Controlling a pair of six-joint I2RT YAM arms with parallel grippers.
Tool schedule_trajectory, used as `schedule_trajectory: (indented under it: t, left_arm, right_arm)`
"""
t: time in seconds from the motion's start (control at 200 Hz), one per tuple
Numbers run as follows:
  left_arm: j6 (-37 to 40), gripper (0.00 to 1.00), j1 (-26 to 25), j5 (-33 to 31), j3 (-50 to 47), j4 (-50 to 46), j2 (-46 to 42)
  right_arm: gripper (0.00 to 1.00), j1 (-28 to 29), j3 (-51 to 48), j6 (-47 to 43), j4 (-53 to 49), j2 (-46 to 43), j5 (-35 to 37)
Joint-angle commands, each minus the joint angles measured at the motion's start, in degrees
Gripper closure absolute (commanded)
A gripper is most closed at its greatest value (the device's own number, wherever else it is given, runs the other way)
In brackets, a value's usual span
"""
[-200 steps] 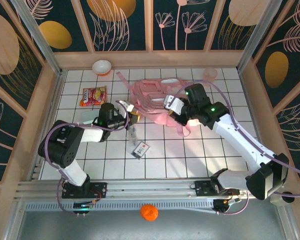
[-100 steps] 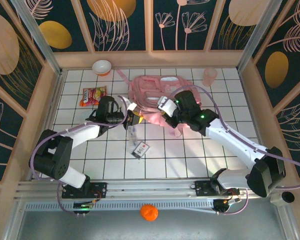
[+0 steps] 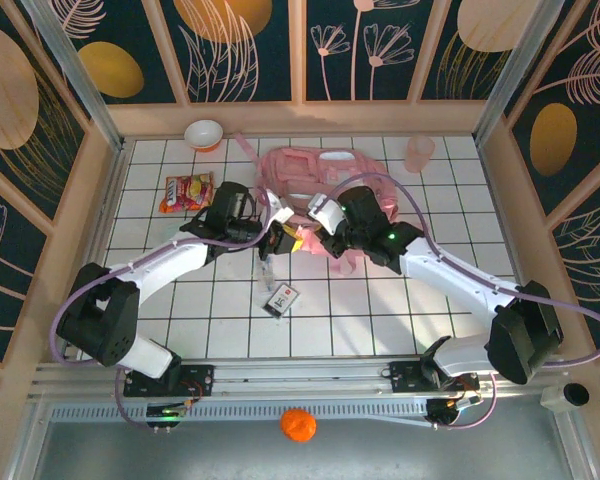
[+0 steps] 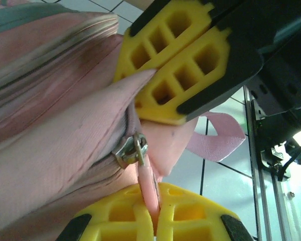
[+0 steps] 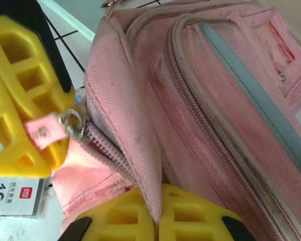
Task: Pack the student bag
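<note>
Tabletop (image 3: 230,325): student bag (image 3: 320,172) pinched between left tool (image 3: 282,240), right tool (image 3: 312,224).

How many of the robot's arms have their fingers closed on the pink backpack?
2. The left gripper pinches the zipper pull tab of the student bag; the right gripper pinches the fabric flap beside that zipper.

The student bag (image 3: 315,172) lies between snack packet (image 3: 187,190) and cup (image 3: 418,152).

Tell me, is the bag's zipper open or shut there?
Shut where visible: zipper teeth lie meshed beside the slider, student bag showing no opening. Rest hidden.
</note>
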Motion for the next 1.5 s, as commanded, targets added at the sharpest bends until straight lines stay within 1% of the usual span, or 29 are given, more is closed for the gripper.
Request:
schedule_trajectory:
  t: [0.0,0.055,0.105,0.125,0.18,0.22,0.265,0.28,0.335,0.48,0.535,0.631,0.781,0.856,0.896,0.916,0.936,0.981,1.001,1.066,1.086,1.106,1.166,1.211,1.246,1.281,1.331,1.401,1.496]
  left_arm:
    - [3.50,0.88,-2.51,6.71,2.09,0.00,-3.16]
    - [5.19,0.75,-2.44,3.64,1.61,-1.28,-4.06]
    - [6.85,0.53,-2.27,1.39,1.16,-2.01,-4.96]
    - [7.28,0.47,-2.18,0.70,0.95,-2.09,-5.44]
    - [8.62,0.36,-1.61,-0.31,0.29,-1.82,-6.82]
    - [9.71,0.30,-1.06,-1.38,-0.18,-1.19,-7.95]
    - [11.26,0.27,-0.56,-3.00,-0.90,-0.38,-9.33]
    - [12.28,0.26,-0.41,-3.73,-1.05,-0.24,-9.67]
    - [16.40,0.23,-0.39,-6.69,-1.27,-0.20,-10.94]
    - [27.58,0.21,-0.39,-11.20,-0.06,-2.00,-10.46]
    - [31.13,0.21,-0.39,-11.14,0.97,-3.11,-9.03]
    - [34.61,0.22,-0.48,-9.51,2.68,-5.09,-5.47]
    - [36.26,0.19,-0.93,-7.13,6.19,-3.81,-1.29]
    - [37.10,0.22,-1.54,-6.62,7.34,-3.46,0.30]
    - [37.89,0.27,-2.05,-6.38,8.24,-4.08,1.34]
    - [38.15,0.32,-2.15,-6.01,8.72,-4.61,1.87]
    - [38.46,0.40,-2.32,-5.68,9.19,-5.09,2.43]
    - [38.53,0.62,-2.43,-4.66,10.09,-6.07,3.55]
    - [38.53,0.71,-2.47,-4.24,10.34,-6.53,3.94]
    - [36.96,0.91,-2.65,-3.85,10.14,-6.43,4.16]
    - [35.56,0.96,-2.70,-4.28,9.65,-5.49,4.01]
    - [33.97,1.00,-2.70,-4.69,9.00,-4.21,3.76]
    - [29.44,1.00,-3.13,-6.16,6.92,-0.72,2.58]
    - [24.83,1.00,-3.31,-7.03,5.34,2.45,1.54]
    - [21.18,1.00,-3.39,-7.67,4.22,5.05,0.87]
    - [17.93,1.00,-3.45,-7.79,3.46,7.06,0.46]
    - [15.50,1.00,-3.48,-7.51,3.38,7.94,0.17]
    - [13.73,1.00,-3.53,-7.38,3.39,7.41,0.07]
    - [12.75,1.00,-3.50,-7.58,3.38,6.66,-0.02]
  right_arm:
    - [1.00,-1.07,-1.81,-2.45,8.50,-2.45,-4.75]
    - [1.00,-2.90,-2.03,-4.98,6.39,-4.11,-9.67]
    - [1.00,-4.90,-1.98,-7.75,3.73,-5.54,-15.04]
    - [1.00,-5.59,-1.94,-9.35,2.56,-6.09,-17.03]
    - [1.00,-7.79,-1.95,-15.44,-1.26,-7.64,-22.03]
    - [1.00,-9.17,-1.74,-19.97,-4.08,-8.46,-24.93]
    - [1.00,-9.30,-1.17,-24.36,-7.18,-8.98,-26.68]
    - [1.00,-11.00,-0.90,-25.63,-8.19,-9.06,-27.09]
    - [1.00,-12.50,0.26,-30.49,-12.02,-9.08,-28.47]
    - [1.00,-13.80,3.89,-38.55,-18.86,-7.60,-30.59]
    - [1.00,-13.79,4.93,-40.44,-20.21,-6.91,-31.55]
    - [1.00,-13.81,6.45,-41.95,-21.29,-5.80,-33.14]
    - [1.00,-13.81,7.51,-43.00,-22.29,-4.62,-34.24]
    - [1.00,-13.80,7.56,-43.20,-22.77,-4.47,-34.18]
    - [1.00,-13.84,7.49,-43.28,-22.86,-4.54,-34.02]
    - [1.00,-13.85,7.41,-43.24,-22.82,-4.55,-33.93]
    - [1.00,-13.85,7.34,-43.09,-22.70,-4.55,-33.76]
    - [1.00,-14.06,7.12,-41.60,-21.89,-4.64,-33.06]
    - [1.00,-14.34,6.93,-40.08,-21.15,-4.71,-32.57]
    - [1.00,-16.13,6.02,-34.35,-19.02,-5.41,-31.51]
    - [0.96,-16.73,5.52,-32.13,-18.35,-5.85,-31.27]
    - [0.88,-17.10,5.00,-29.21,-17.57,-6.40,-30.81]
    - [0.71,-17.50,3.33,-18.89,-14.41,-8.46,-28.17]
    - [0.64,-17.48,2.05,-10.78,-12.92,-10.18,-26.41]
    - [0.60,-17.42,1.45,-4.13,-12.14,-11.60,-24.62]
    - [0.59,-17.35,1.08,2.81,-12.15,-12.91,-22.52]
    - [0.58,-16.94,1.27,11.40,-13.37,-14.67,-19.86]
    - [0.58,-15.60,2.42,22.07,-16.40,-16.97,-15.15]
    - [0.60,-11.59,4.74,36.11,-21.07,-19.14,-6.75]
